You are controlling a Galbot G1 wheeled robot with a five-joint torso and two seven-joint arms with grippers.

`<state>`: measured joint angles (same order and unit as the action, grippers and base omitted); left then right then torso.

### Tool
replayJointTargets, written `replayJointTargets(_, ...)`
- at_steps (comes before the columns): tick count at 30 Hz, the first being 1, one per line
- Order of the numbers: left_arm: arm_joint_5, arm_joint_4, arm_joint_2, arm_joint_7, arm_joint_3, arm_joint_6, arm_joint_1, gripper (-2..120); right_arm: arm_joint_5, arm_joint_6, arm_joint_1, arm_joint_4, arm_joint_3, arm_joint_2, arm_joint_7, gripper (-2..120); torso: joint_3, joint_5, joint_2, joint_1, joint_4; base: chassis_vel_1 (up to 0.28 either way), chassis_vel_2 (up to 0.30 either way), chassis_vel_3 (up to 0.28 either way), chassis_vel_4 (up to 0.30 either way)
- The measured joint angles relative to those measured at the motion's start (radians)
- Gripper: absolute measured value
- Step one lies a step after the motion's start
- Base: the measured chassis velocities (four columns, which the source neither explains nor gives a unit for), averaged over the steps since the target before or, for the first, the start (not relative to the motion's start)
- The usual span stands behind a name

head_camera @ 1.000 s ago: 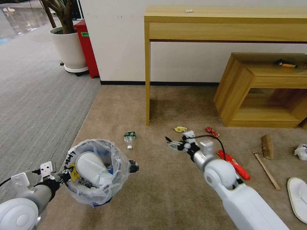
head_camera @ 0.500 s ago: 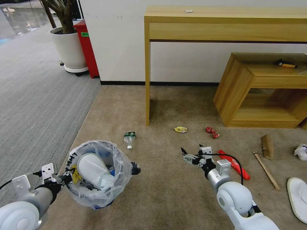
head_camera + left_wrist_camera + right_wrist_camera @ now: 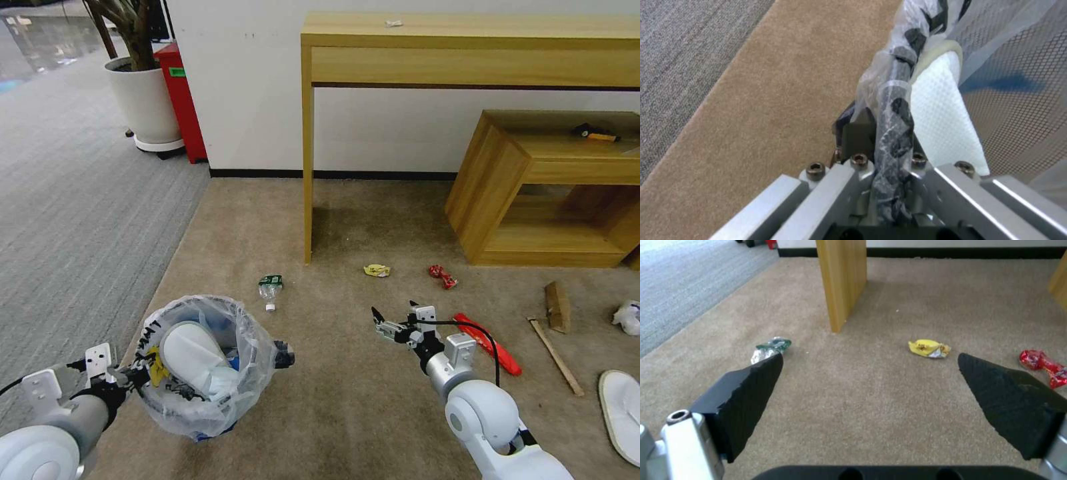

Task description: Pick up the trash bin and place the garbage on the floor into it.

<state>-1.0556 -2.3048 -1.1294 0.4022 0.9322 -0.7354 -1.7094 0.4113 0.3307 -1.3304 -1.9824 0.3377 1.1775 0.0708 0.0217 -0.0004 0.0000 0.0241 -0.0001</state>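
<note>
The trash bin (image 3: 207, 393), round with a clear printed bag liner, hangs just above the floor (image 3: 347, 413) at my lower left. My left gripper (image 3: 137, 377) is shut on its near rim (image 3: 896, 100). A white slipper (image 3: 190, 353) stands inside it. My right gripper (image 3: 393, 319) hovers open and empty over the beige carpet. Ahead of it lies garbage: a crushed clear bottle (image 3: 771, 348), a yellow wrapper (image 3: 928, 349) and a red wrapper (image 3: 1042, 365). To its right are a long red packet (image 3: 490, 343), a wooden stick (image 3: 555, 355), a cardboard strip (image 3: 557, 305) and another slipper (image 3: 620, 413).
A wooden desk leg (image 3: 308, 167) stands beyond the litter, with a low wooden shelf unit (image 3: 533, 193) to the right. A white plant pot (image 3: 143, 100) and a red box (image 3: 181, 100) sit at the far left by the grey ribbed carpet (image 3: 73, 220). Crumpled white paper (image 3: 628, 317) lies at the right edge.
My right gripper has pulled back toward me and to the right, staying open. The bin in my left gripper has stayed at the same height.
</note>
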Motion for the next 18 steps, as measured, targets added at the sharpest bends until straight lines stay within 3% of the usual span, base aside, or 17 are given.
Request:
replayJointTargets(13, 0.002, 0.005, 0.002, -0.003, 0.001, 0.0, 0.003, 0, 0.012, 0.016, -0.011, -0.001, 0.009, -0.004, 0.001, 100, 0.0, 0.0, 0.0, 0.0, 0.0001, 0.0, 0.0, 0.0, 0.0)
replayJointTargets(18, 0.003, 0.008, 0.001, -0.004, -0.003, 0.0, 0.008, 0, 0.015, 0.016, -0.018, 0.003, 0.018, -0.008, -0.001, 100, 0.0, 0.0, 0.0, 0.0, 0.0001, -0.087, -0.068, 0.083, 0.1)
